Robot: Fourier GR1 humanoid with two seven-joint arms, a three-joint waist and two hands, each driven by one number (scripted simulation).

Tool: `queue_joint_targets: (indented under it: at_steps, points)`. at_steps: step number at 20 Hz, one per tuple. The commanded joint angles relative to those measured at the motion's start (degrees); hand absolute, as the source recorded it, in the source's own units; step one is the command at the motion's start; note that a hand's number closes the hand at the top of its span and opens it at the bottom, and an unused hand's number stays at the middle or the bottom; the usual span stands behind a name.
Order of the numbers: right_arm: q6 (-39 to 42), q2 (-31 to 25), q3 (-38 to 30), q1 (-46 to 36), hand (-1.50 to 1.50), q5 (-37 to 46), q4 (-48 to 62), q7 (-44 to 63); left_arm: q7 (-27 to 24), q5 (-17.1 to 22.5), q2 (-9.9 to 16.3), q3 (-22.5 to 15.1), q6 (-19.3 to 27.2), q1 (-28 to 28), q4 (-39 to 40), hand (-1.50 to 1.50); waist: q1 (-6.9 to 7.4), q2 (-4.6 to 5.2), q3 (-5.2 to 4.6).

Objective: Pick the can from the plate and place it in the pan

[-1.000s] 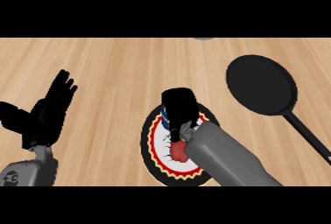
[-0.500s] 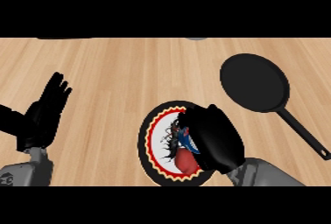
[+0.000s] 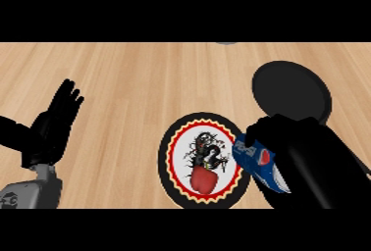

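The wooden bench carries two task items: a black pan at the far right and a round plate with a red, white and black pattern in the near middle. The pan's interior shows nothing in it.

Step in hand, as judged: the pick is done and the carry toward the pan is under way. The plate face is bare of the can. The right hand, at the near right, is curled round the blue can, which tilts and shows along the hand's left side, over the plate's right rim. Whether it has fully cleared the plate edge cannot be told from this angle. The hand covers most of the can's right side, and its far end overlaps the pan's near rim.

Next move, as judged: the hand must travel farther away and slightly right until the can sits over the pan's middle, then lower and release. The tilt calls for care, since a can set down at an angle could roll or tip against the pan wall.

The left hand rests open at the near left, fingers up, well apart from plate and can.
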Motion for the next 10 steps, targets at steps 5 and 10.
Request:
queue_joint_targets:
  at_steps: [5,10]
  points:
    - [-1.02,0.2,-17.94,-2.81,1.5,-5.88,9.61,-7.03,2.11,-1.46,-1.68,-1.37,1.9,-2.03,-0.3,0.0,0.79,0.3,0.02]
    - [-6.14,-1.7,-27.11,-3.39,1.5,-9.92,24.51,-20.82,0.97,-0.21,-0.04,0.5,-0.02,-3.21,1.72,0.0,0.98,0.42,0.03]
